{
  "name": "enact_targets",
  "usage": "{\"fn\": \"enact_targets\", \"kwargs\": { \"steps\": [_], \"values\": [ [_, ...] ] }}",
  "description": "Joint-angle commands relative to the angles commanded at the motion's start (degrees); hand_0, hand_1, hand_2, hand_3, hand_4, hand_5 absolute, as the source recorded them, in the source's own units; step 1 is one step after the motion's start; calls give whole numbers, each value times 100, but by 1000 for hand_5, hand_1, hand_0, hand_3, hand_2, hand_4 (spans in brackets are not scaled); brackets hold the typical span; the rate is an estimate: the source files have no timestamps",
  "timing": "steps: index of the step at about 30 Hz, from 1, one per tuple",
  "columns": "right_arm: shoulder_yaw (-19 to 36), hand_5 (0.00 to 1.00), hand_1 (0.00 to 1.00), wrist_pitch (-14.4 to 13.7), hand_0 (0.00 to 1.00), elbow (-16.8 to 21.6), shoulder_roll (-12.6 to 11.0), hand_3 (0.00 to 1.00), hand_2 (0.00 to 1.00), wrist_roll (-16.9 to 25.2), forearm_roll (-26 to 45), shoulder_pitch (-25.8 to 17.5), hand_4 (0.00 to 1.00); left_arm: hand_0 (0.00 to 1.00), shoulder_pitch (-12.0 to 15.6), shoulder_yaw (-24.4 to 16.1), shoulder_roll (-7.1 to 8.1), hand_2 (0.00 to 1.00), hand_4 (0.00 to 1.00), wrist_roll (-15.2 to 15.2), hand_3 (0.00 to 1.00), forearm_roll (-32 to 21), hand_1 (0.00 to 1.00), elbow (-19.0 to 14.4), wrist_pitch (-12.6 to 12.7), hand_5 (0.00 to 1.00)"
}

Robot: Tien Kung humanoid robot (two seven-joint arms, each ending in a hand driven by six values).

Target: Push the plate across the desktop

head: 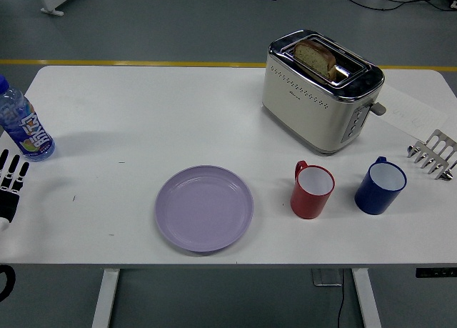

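Left black-and-white five-fingered hand [10,186] at the table's left edge, fingers straight and spread, holding nothing — just below a blue-labelled plastic water bottle [21,124], round lilac plate [204,208] lying flat near the front edge, well apart from the hand, red mug [311,191] to its right.

Only a small part of the robot shows, at the left edge of the frame, lower left. The left hand [10,185] is black and white: slim black fingers [14,172] are broken by pale, whitish bands at the joints, giving a striped look, and they run side by side like narrow bars. Below the fingers the hand widens into a white, rounded section at the very edge of the picture. Further down, in the bottom left corner, a curved black piece [6,279] of the arm peeks in, glossy and rounded, cut off by the frame.
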Motion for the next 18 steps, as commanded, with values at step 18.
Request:
{"fn": "enact_targets", "kwargs": {
  "steps": [18],
  "values": [
    [-39, 495, 609, -23, 602, -7, 0, 646, 685, 0, 69, 70, 209, 507, -68, -34, -17, 613, 524, -6, 599, 4, 605, 24, -7, 998]
  ]
}}
